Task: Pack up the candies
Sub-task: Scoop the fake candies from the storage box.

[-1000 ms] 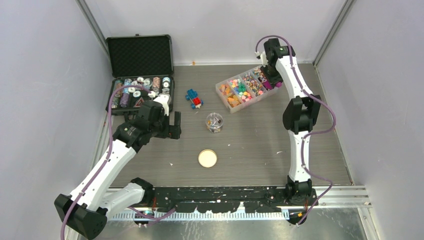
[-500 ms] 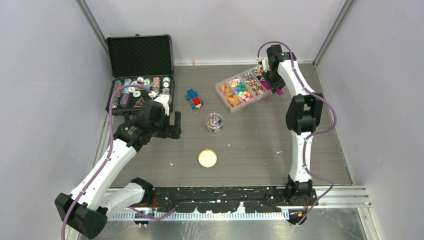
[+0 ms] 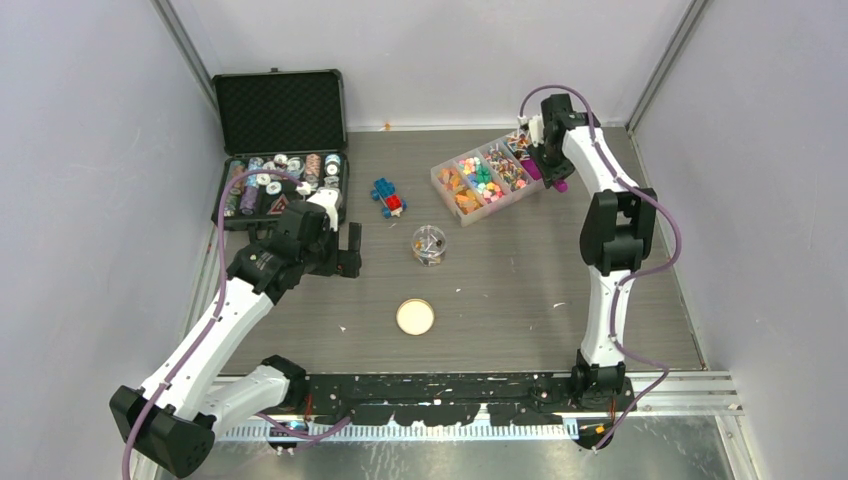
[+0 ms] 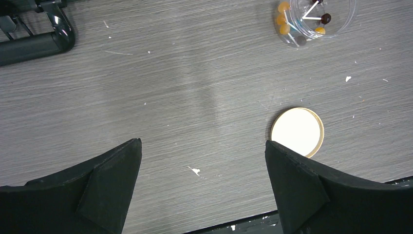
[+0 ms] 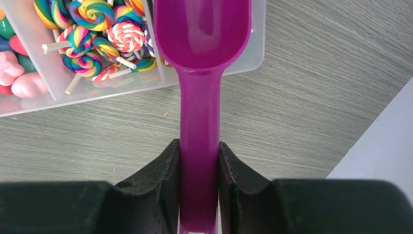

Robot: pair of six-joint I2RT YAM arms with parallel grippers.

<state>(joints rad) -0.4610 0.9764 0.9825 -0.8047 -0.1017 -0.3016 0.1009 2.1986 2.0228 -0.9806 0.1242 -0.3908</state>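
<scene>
The candies (image 3: pixel 482 175) fill a clear divided box (image 3: pixel 440 182) at the back of the table; swirled lollipops (image 5: pixel 97 29) and pink sweets (image 5: pixel 19 78) show in the right wrist view. My right gripper (image 5: pixel 198 161) is shut on the handle of a purple scoop (image 5: pixel 200 34), whose empty bowl sits over the box's end compartment; the scoop also shows in the top view (image 3: pixel 553 180). A small clear jar (image 3: pixel 429 244) mid-table holds a few lollipops (image 4: pixel 302 22). Its cork-rimmed lid (image 3: pixel 415 317) lies flat nearer me. My left gripper (image 4: pixel 202 165) is open and empty above bare table left of the lid (image 4: pixel 297 130).
An open black case (image 3: pixel 280 120) with spool-like discs (image 3: pixel 280 180) stands at the back left. A blue-and-red toy brick figure (image 3: pixel 388 196) lies between the case and the candy box. Grey walls close in the sides and back.
My right gripper has lowered the purple scoop a little at the box's right end. The left arm has not moved.
</scene>
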